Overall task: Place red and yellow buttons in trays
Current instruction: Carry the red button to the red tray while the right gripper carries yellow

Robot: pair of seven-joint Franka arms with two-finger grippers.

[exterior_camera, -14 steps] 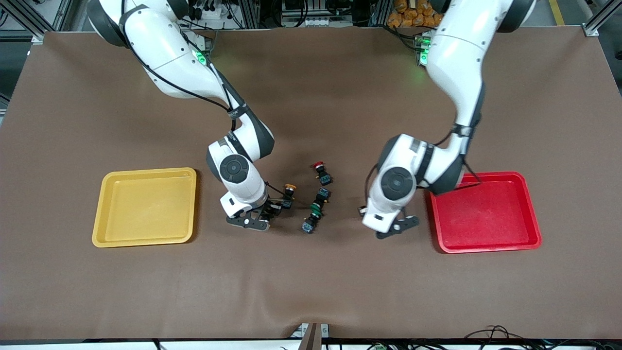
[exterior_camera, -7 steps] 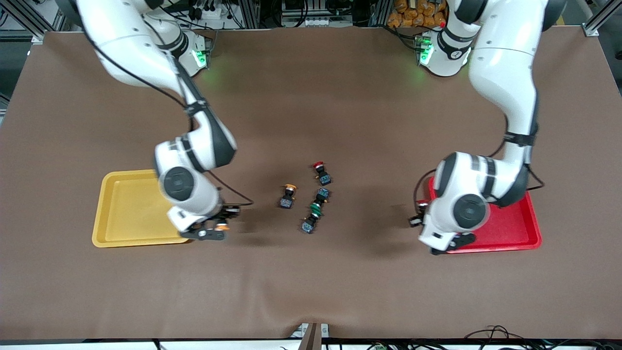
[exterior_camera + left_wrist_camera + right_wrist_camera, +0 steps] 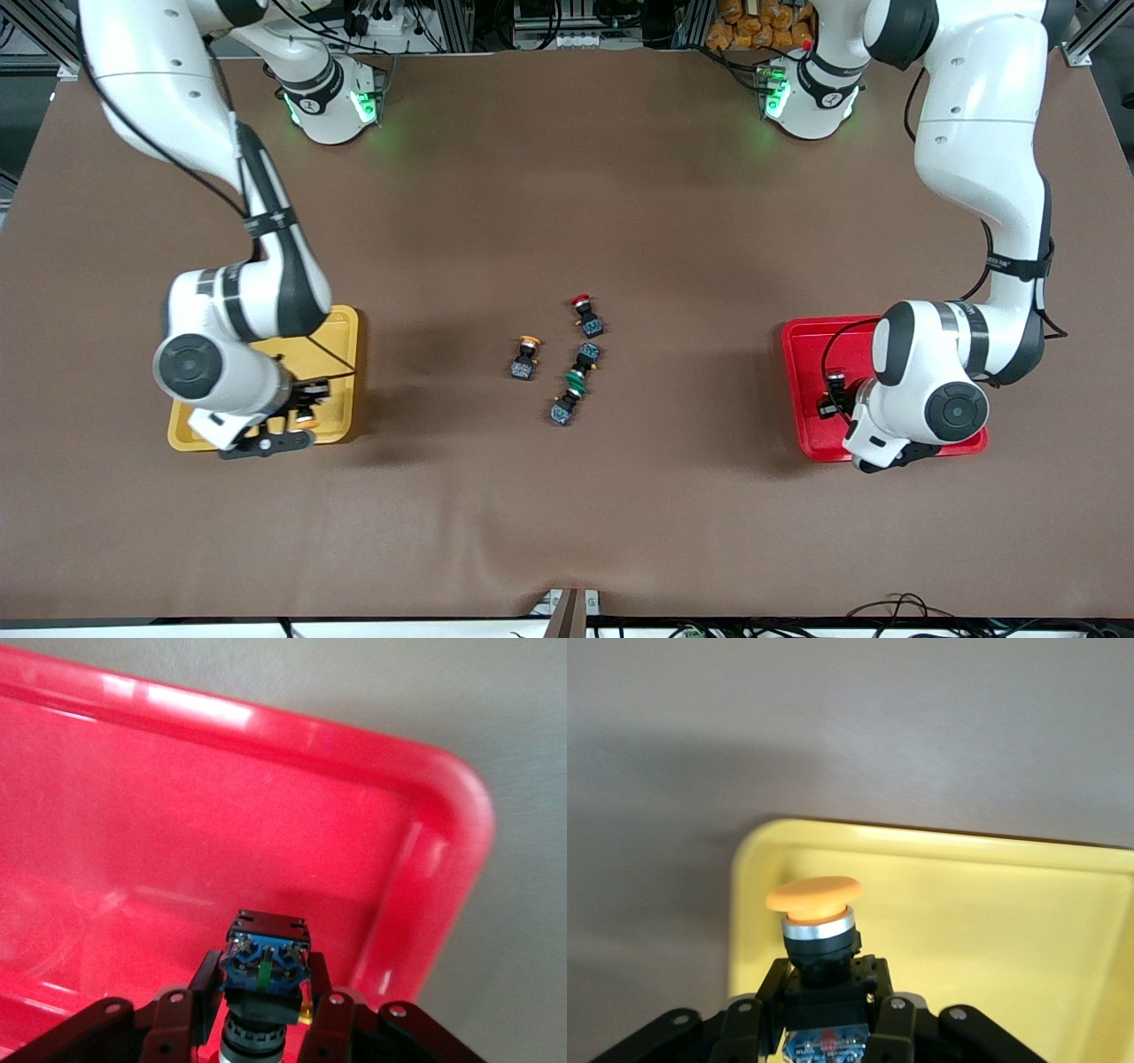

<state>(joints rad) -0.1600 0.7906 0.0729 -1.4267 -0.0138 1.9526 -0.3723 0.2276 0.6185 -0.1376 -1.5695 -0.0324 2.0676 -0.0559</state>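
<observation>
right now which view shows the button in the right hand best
The right wrist view: the orange-capped button fills it, clamped in the right hand over the yellow tray. The front view shows a speck; the left wrist view, nothing.

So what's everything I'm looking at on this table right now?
Yellow tray: one, yellow, at the right arm's end of the table.
Red tray: one, red, at the left arm's end.
Loose yellow button: one, orange-yellow cap, mid-table.
Loose red button: one, red cap, mid-table, farther from the front camera than the yellow one.
Green buttons: apparently two, green caps, in a line nearer the front camera than the red one.
Held yellow button: one, orange-yellow cap, over the yellow tray.
Held button: one, blue-black body, cap hidden, over the red tray.
Table: one, brown cover.
Right end effector: shut on the held yellow button.
Left end effector: shut on the held button.
</observation>
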